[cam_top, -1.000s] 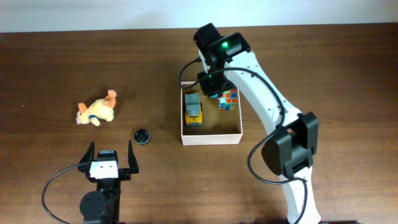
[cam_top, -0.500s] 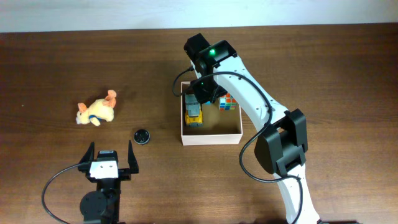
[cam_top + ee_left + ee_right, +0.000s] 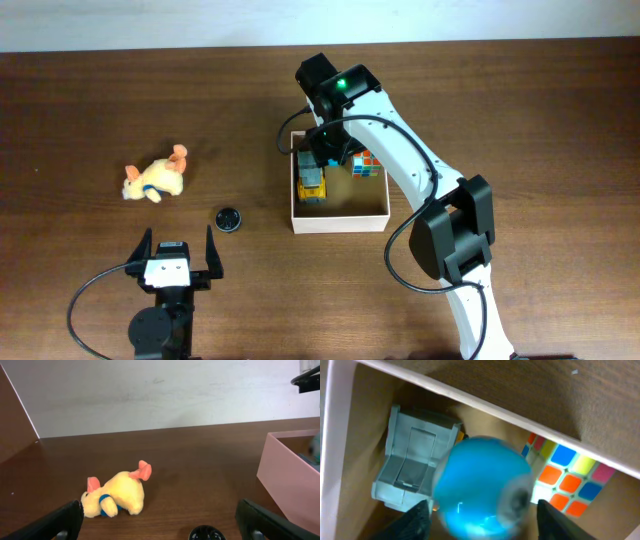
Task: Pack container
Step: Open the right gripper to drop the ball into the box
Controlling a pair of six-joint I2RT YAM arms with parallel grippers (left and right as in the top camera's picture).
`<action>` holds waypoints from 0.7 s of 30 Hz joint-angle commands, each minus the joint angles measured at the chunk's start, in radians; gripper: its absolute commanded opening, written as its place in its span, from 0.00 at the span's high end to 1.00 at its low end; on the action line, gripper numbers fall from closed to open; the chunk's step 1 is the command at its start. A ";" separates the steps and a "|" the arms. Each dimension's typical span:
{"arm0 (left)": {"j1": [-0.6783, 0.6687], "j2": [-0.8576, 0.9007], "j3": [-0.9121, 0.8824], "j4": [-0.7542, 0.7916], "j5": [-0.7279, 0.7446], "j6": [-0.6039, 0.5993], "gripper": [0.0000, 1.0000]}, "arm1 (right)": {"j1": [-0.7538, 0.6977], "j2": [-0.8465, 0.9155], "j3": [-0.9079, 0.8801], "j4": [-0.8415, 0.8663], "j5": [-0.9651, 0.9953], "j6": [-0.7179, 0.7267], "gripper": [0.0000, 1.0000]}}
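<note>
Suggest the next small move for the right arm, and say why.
Probably lift the right claw straight up, opening slightly. The blue ball between its fingers is blurred while the toy truck and Rubik's cube below are sharp, so it may be dropping, inside the container walls. I can't tell if the grip is off.

Square, shallow cardboard box (image 3: 340, 224), white walls, tan-brown inside, sitting flat and open-topped on the table (image 3: 520, 110), right of centre.
</note>
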 commanded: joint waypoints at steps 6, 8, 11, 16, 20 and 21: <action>0.007 -0.008 -0.004 -0.004 0.003 0.020 0.01 | 0.003 0.004 -0.009 0.003 0.010 0.000 0.29; 0.007 -0.008 -0.004 -0.004 0.003 0.020 0.01 | 0.003 0.004 -0.009 0.003 0.010 0.000 0.29; 0.007 -0.008 -0.004 -0.004 0.003 0.019 0.01 | 0.003 0.004 -0.009 0.004 0.010 0.000 0.29; 0.007 -0.008 -0.004 -0.004 0.003 0.020 0.01 | 0.007 -0.020 0.027 -0.002 0.005 -0.001 0.25; 0.007 -0.008 -0.004 -0.004 0.003 0.020 0.01 | 0.018 -0.048 0.154 -0.041 0.005 -0.033 0.24; 0.007 -0.008 -0.004 -0.004 0.003 0.020 0.01 | 0.020 -0.049 0.195 -0.057 0.006 -0.039 0.24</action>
